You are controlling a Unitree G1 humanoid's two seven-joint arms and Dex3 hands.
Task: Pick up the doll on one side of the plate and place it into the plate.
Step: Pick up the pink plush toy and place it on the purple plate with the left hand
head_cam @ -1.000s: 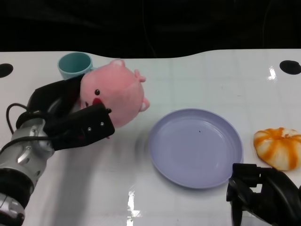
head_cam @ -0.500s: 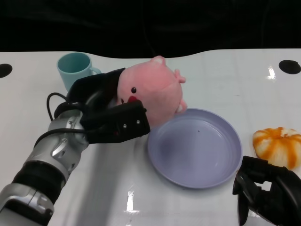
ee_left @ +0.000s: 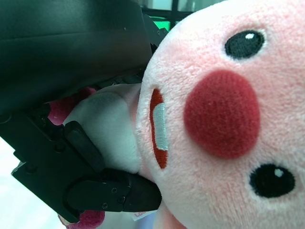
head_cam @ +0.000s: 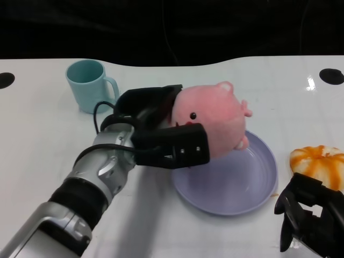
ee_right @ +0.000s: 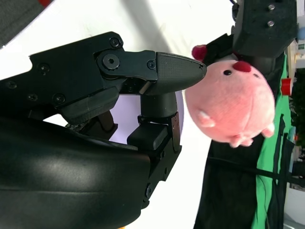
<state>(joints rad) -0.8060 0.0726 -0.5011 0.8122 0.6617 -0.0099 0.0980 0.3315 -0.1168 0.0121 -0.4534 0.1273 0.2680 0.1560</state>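
Doll [head_cam: 212, 121], judged soft, light and compressible, is held around its body by the left hand [head_cam: 161, 137] above the plate's [head_cam: 258, 185] left rim; right hand [head_cam: 309, 215] holds nothing.

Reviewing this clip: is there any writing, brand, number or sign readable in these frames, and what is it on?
None can be read.
The doll, held by the left hand, has a small tag with reddish marks, too cut off and blurred to read in the left wrist view.
The plate, the mug and the orange-striped bun show no writing.
The right hand shows screws only, no label.
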